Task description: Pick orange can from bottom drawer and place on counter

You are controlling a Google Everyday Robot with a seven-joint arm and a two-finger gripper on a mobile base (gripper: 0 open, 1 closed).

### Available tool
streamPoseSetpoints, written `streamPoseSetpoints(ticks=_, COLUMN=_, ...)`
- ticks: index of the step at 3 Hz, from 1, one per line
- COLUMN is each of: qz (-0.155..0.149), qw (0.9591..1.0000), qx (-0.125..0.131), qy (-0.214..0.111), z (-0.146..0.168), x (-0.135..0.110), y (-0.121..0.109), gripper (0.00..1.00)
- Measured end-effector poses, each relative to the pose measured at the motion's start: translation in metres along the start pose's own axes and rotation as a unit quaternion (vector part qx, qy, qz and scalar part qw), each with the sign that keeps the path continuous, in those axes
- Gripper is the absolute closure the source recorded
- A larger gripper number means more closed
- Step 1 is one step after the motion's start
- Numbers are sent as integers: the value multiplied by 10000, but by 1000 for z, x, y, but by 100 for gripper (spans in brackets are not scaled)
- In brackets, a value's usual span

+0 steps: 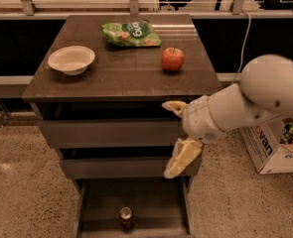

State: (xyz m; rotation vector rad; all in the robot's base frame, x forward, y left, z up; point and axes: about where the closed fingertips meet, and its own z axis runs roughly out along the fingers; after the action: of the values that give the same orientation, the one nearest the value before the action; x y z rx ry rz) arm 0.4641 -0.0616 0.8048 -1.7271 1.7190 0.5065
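Observation:
The orange can (126, 217) stands upright on the floor of the bottom drawer (153, 202), which is pulled out, near its front middle. The dark brown counter (121, 71) tops the cabinet. My gripper (172, 135) hangs in front of the cabinet's right side, at the height of the two upper drawers, above and to the right of the can. It is open and empty, with one cream finger near the counter's edge and the other (180, 158) lower by the middle drawer.
On the counter are a white bowl (71, 59) at the left, a green snack bag (131, 33) at the back and a red apple (172, 59) at the right. A cardboard box (270, 145) stands on the floor at the right.

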Motion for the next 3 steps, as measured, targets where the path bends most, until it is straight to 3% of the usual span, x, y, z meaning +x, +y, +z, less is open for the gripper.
streamPoseSetpoints(ticks=1, qz=-274, qw=9966, qx=-125, qy=-770, z=70, x=0, y=29, gripper=0)
streamPoseSetpoints(ticks=2, qz=-556, qw=9902, qx=-39, qy=-1280, z=141, x=10, y=56, gripper=0)
streamPoseSetpoints(ticks=3, qz=-466, qw=9880, qx=160, qy=-1466, z=192, x=30, y=63, gripper=0)
